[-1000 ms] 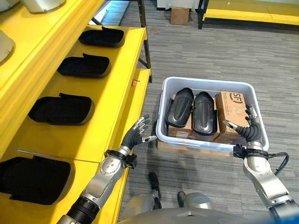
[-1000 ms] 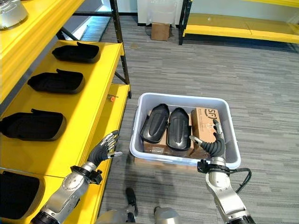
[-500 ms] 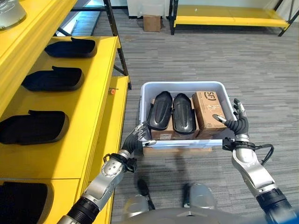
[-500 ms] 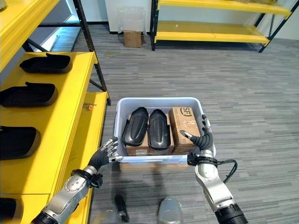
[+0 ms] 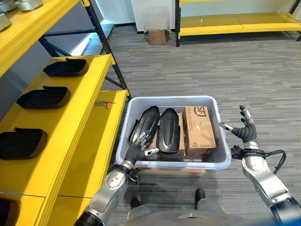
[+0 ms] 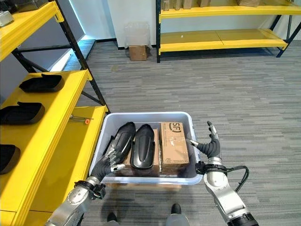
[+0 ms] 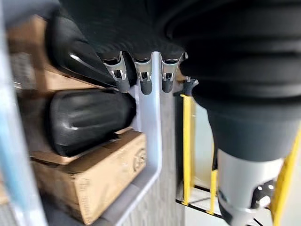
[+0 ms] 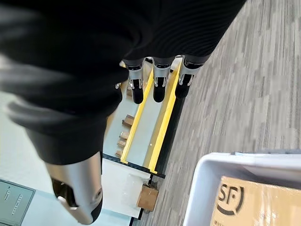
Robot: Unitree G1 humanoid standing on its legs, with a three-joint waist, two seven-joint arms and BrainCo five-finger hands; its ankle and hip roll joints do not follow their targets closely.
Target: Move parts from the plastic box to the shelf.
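Grey plastic box (image 5: 221, 162) on a brown support above the carpeted floor (image 5: 197, 66), just beside the yellow shelf (image 5: 80, 127). Inside it, two black parts (image 5: 168, 129) side by side on flat cardboard, a brown cardboard carton (image 5: 199, 130) against the right-hand one. Left hand (image 5: 139, 146) over the box's near left corner, fingers (image 7: 142, 80) straight and relaxed, tips at the leftmost black part, gripping nothing. Right hand (image 5: 244, 131) raised in the air just outside the box's right wall, apart from it, fingers (image 8: 157, 87) spread and straight, thumb out toward the carton, empty. More black parts (image 5: 43, 97) already lined up along the shelf. Second yellow rack (image 6: 221, 40) at the far wall, small cardboard box (image 6: 137, 52) on the floor next to it.
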